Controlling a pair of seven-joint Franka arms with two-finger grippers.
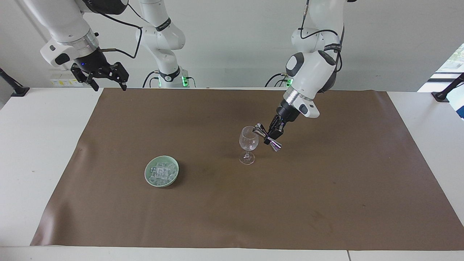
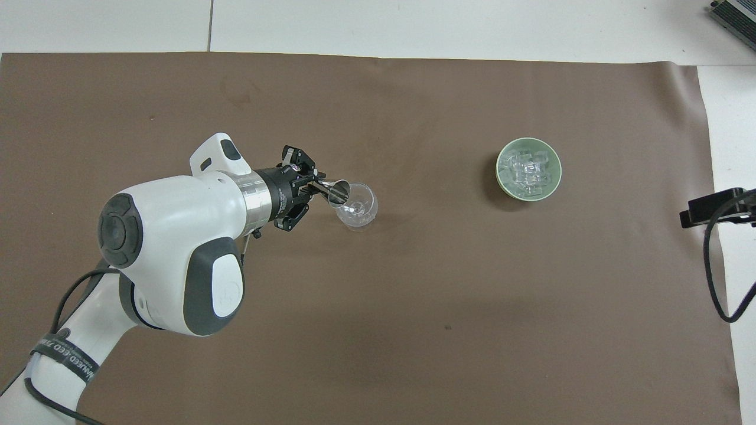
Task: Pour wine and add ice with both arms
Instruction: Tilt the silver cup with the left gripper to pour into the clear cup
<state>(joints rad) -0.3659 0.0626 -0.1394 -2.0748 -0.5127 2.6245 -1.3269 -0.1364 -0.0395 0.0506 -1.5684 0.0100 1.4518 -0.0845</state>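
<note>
overhead: ice (image 2: 527,169) clear, heaped cubes

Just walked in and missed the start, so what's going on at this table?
The left gripper is shut on a metal jigger, tipping it over the rim of a wine glass standing on the brown mat. The ice sits untouched in a green dish toward the right arm's end. The right gripper waits open, raised above the table's edge.
</note>
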